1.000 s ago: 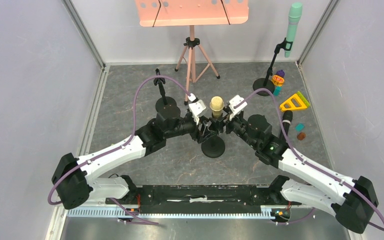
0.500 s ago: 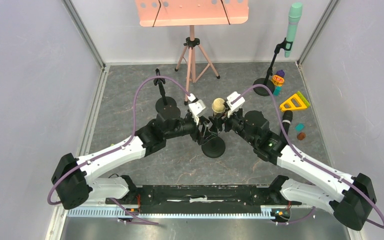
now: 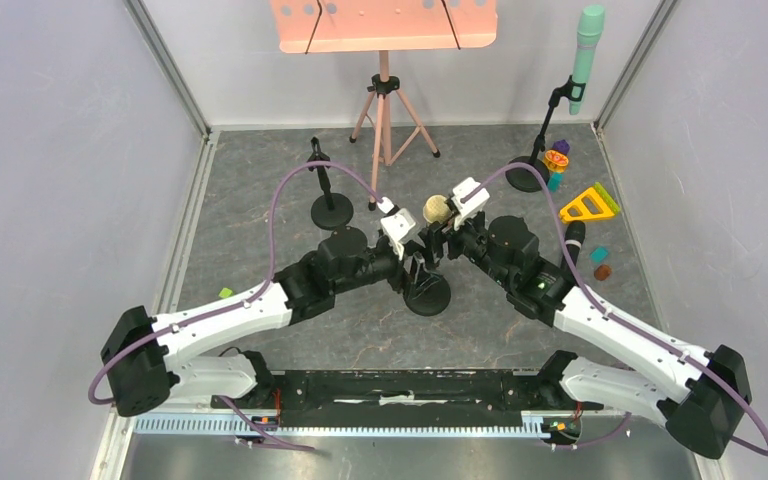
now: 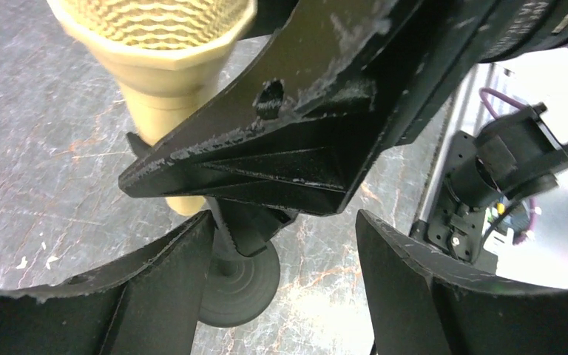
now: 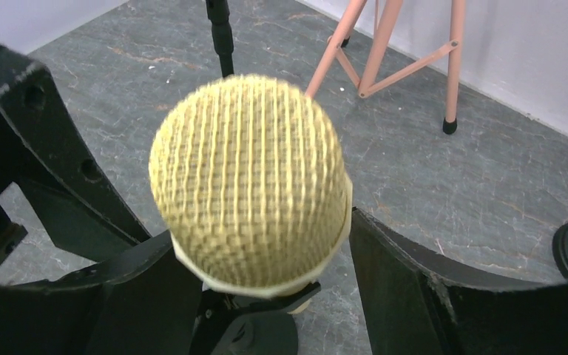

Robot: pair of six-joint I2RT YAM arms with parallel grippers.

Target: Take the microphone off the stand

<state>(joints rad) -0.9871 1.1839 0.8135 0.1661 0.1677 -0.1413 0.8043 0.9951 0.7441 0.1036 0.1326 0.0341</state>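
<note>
The yellow microphone (image 3: 436,209) sits atop a short black stand with a round base (image 3: 427,293) at the table's middle. My right gripper (image 3: 442,232) comes in from the right, and its fingers (image 5: 407,296) close on the microphone just below the mesh head (image 5: 251,177). The clip (image 5: 266,310) shows under the head. My left gripper (image 3: 415,270) is open, with the stand's pole (image 4: 225,237) beside its left finger (image 4: 155,288) and the base (image 4: 240,277) below. The microphone's handle (image 4: 170,111) rises above, with its lower end near the clip.
A pink music stand (image 3: 384,25) on a tripod (image 3: 388,120) is at the back. An empty black stand (image 3: 330,205) is at back left. A green microphone (image 3: 587,55) on a stand is at back right. A black microphone (image 3: 572,245) and toys (image 3: 588,205) lie at the right.
My left arm has barely moved. My right gripper has barely moved, but the microphone's head has tilted slightly.
</note>
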